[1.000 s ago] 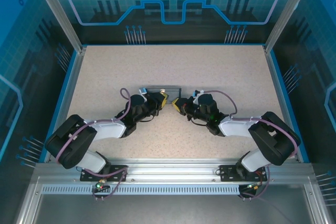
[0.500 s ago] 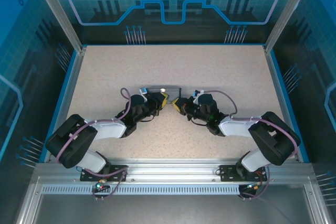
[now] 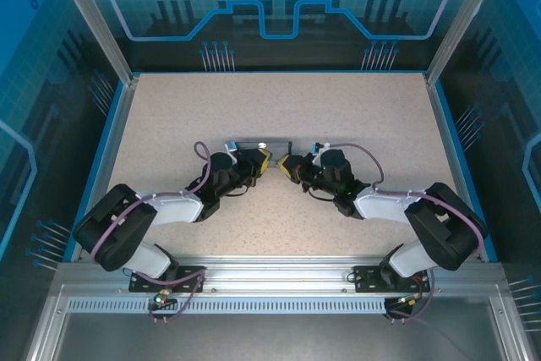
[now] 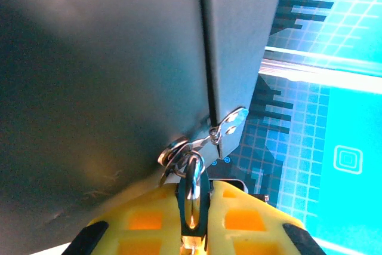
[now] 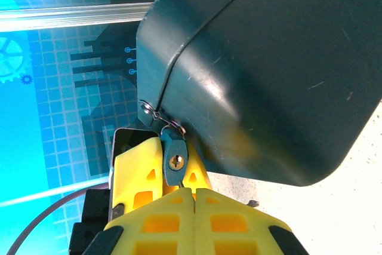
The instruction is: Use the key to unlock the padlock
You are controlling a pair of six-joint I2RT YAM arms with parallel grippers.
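Left hand (image 4: 192, 207) clamped on padlock (image 4: 190, 178), shackle through hasp (image 4: 230, 125) of dark box (image 4: 107, 58). Right hand (image 5: 192, 198) pressed fully together, just below padlock keyhole (image 5: 176, 161).

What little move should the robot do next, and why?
Probably ease the right pincer closer to the keyhole. The left pincer grips the padlock hanging on the hasp of the box, keyhole facing the shut right pincer. I cannot tell whether it holds the key.

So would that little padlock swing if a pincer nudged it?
Probably: the padlock is hooked by its shackle to the hasp on the box, so it likely pivots loosely. It looks like smooth metal, so probably rigid, dense for its size, perhaps slippery.
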